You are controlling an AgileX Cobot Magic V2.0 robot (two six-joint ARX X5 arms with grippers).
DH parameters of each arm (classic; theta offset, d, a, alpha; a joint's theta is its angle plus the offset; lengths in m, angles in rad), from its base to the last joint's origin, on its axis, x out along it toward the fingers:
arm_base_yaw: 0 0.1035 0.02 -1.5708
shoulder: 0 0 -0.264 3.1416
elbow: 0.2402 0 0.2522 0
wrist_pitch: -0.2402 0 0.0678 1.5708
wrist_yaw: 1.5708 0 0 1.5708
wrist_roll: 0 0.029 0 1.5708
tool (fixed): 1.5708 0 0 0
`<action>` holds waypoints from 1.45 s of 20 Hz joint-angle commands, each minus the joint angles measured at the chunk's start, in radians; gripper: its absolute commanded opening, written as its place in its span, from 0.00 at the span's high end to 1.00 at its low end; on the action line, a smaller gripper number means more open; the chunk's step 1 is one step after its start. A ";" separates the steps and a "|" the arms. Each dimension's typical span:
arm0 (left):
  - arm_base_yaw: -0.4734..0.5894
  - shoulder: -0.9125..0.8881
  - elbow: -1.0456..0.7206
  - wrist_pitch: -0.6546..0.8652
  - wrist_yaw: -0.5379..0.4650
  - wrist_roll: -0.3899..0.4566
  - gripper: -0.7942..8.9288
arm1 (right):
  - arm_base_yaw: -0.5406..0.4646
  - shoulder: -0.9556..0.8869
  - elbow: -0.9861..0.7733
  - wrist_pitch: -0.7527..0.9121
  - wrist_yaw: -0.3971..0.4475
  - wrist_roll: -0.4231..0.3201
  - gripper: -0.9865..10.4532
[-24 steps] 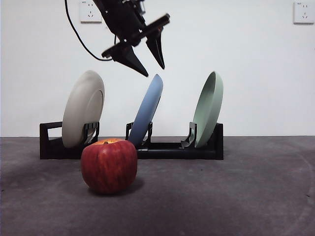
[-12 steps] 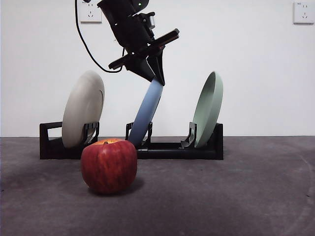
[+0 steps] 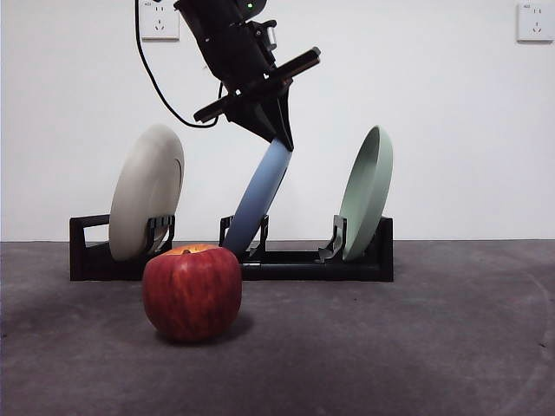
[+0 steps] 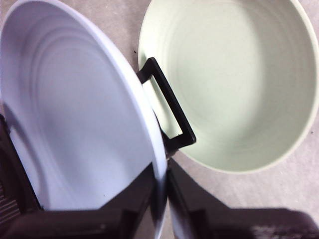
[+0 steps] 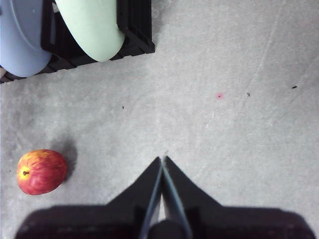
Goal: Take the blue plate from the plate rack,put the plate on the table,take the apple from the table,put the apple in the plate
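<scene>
The blue plate [image 3: 258, 199] stands tilted in the middle slot of the black plate rack [image 3: 303, 264]. My left gripper [image 3: 279, 139] comes down from above and is shut on the plate's top rim. In the left wrist view, that gripper [image 4: 160, 169] has one jaw on each side of the blue plate [image 4: 75, 124]. The red apple [image 3: 192, 292] sits on the dark grey table [image 3: 390, 347] in front of the rack. My right gripper [image 5: 163, 160] is shut and empty above the table, apart from the apple [image 5: 41, 172].
A cream-white plate [image 3: 146, 191] stands in the rack's left slot and a pale green plate [image 3: 366, 192] in the right one, close beside the blue plate. A black cable [image 3: 156, 78] loops beside the left arm to its gripper.
My left gripper has come down from above the rack onto the blue plate's top rim and shut on it. The plate's top has shifted slightly to the right.
</scene>
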 commanded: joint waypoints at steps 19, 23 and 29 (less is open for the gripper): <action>-0.317 -0.304 0.002 -0.222 -0.024 0.160 0.92 | 0.001 -0.097 0.003 -0.148 0.231 -0.011 0.91; -0.454 -0.304 0.002 -0.253 -0.198 0.193 0.92 | 0.001 -0.261 0.003 -0.187 0.285 -0.018 0.91; -0.565 -0.294 -0.001 -0.232 -0.296 0.198 0.92 | 0.001 -0.489 0.003 -0.274 0.280 -0.047 0.92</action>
